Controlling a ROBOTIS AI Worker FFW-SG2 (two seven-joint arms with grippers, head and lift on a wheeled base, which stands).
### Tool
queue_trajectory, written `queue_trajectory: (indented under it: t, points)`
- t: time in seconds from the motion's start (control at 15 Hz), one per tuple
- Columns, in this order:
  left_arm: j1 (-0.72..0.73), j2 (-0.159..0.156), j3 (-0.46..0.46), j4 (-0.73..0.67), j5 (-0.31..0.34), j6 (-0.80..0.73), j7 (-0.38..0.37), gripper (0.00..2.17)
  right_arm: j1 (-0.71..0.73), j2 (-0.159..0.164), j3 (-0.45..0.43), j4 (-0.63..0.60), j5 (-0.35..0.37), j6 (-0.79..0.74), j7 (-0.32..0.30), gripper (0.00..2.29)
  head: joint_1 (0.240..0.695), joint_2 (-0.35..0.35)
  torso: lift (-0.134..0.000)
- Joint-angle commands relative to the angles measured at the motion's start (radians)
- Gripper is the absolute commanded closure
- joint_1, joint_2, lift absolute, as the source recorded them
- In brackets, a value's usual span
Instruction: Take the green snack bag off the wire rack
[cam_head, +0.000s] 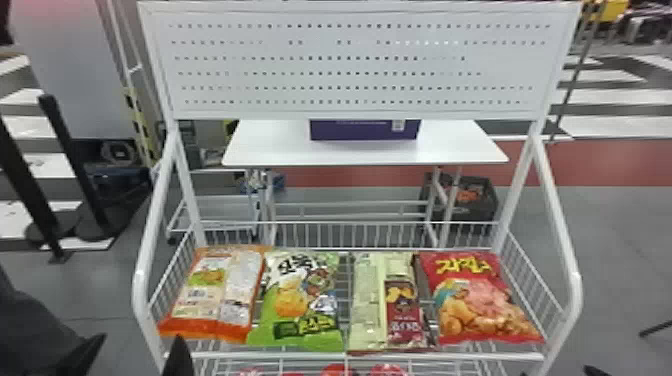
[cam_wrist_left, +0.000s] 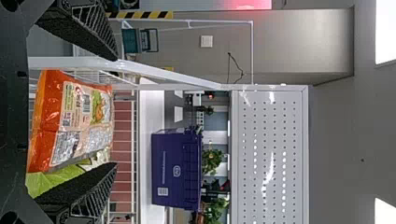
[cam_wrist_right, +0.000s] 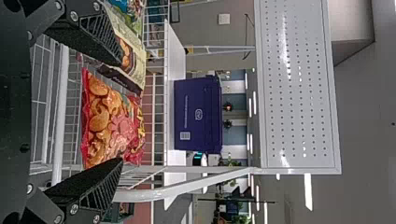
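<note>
The green snack bag (cam_head: 300, 302) lies face up on the wire rack (cam_head: 350, 356), second from the left, between an orange bag and a cream-and-maroon pack. My left gripper (cam_head: 134, 356) is at the bottom left of the head view, in front of the rack's left corner, apart from the green bag. In the left wrist view, the left gripper (cam_wrist_left: 115, 112) is open and empty, with the green bag (cam_wrist_left: 55, 179) partly behind its lower finger. My right gripper (cam_head: 593, 370) sits at the head view's lower right edge; in the right wrist view this gripper (cam_wrist_right: 120, 112) stands open before the red bag.
The orange bag (cam_head: 215, 295), cream-and-maroon pack (cam_head: 390, 305) and red bag (cam_head: 482, 300) share the rack. White side tubes (cam_head: 565, 240) slope up to a perforated panel (cam_head: 350, 65). A purple box (cam_head: 364, 130) stands on a white table (cam_head: 450, 150) behind.
</note>
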Motion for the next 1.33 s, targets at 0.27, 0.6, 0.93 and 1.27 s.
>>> queue_trajectory:
  t: [0.27,0.6,0.93,1.27]
  points:
    - [-0.006,0.001,0.001,0.003,0.000,0.000,0.000,0.08,-0.002,0.000,-0.001,0.000,-0.002,-0.001,0.000,0.17,0.499,0.000,0.000]
    - [-0.046,0.001,-0.019,0.032,0.004,0.012,-0.012,0.08,-0.011,-0.002,-0.002,0.006,-0.003,-0.001,0.000,0.17,0.499,0.000,0.000]
    - [-0.312,0.000,-0.214,0.178,-0.002,0.190,-0.020,0.08,-0.017,0.005,0.008,0.009,0.005,-0.001,0.000,0.17,0.499,0.000,0.000]
    - [-0.523,-0.038,-0.335,0.334,-0.003,0.304,-0.021,0.09,-0.017,0.006,0.010,0.009,0.009,-0.004,-0.001,0.17,0.499,0.000,0.000]
